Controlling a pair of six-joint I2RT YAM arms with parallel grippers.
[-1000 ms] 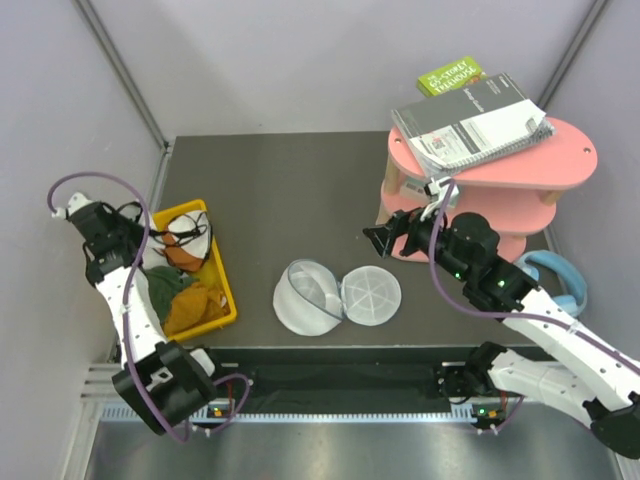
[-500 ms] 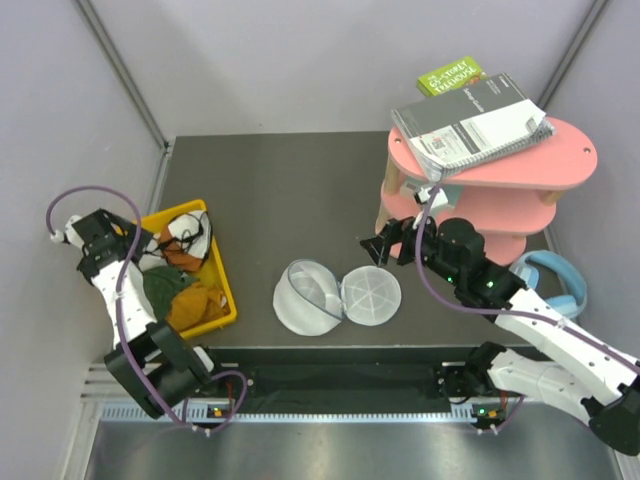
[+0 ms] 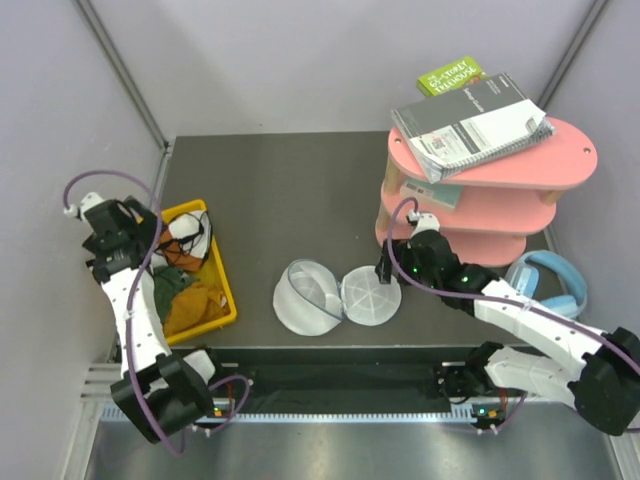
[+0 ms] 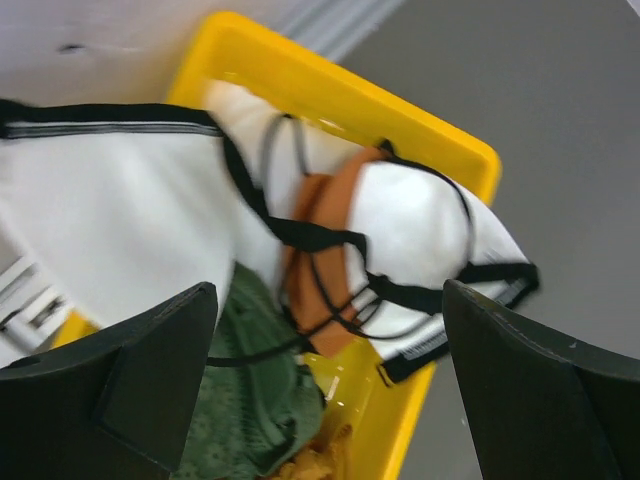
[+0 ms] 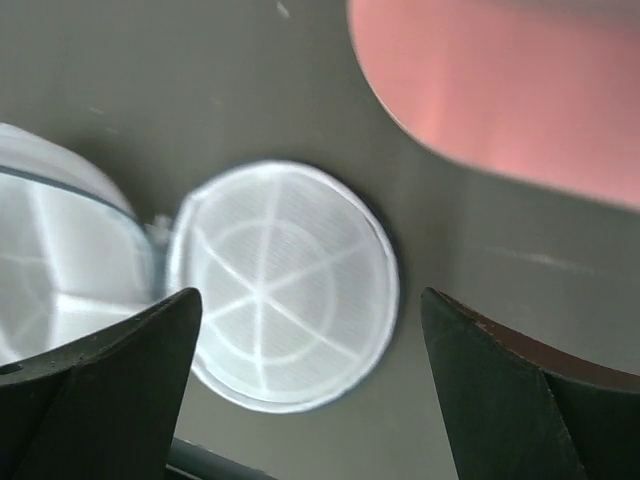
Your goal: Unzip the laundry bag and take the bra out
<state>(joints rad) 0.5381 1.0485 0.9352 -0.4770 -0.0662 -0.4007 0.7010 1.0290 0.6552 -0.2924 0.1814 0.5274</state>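
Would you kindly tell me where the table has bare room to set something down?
The widest bare patch is the back-centre of the table, between the yellow bin and the pink shelf, behind the open laundry bag. A narrower strip lies between bin and bag. The right side is crowded: the right gripper, the shelf and the headphones.

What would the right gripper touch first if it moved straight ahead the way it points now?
Probably the flat round half of the laundry bag, centred ahead of the right gripper on the table; depth is unclear.
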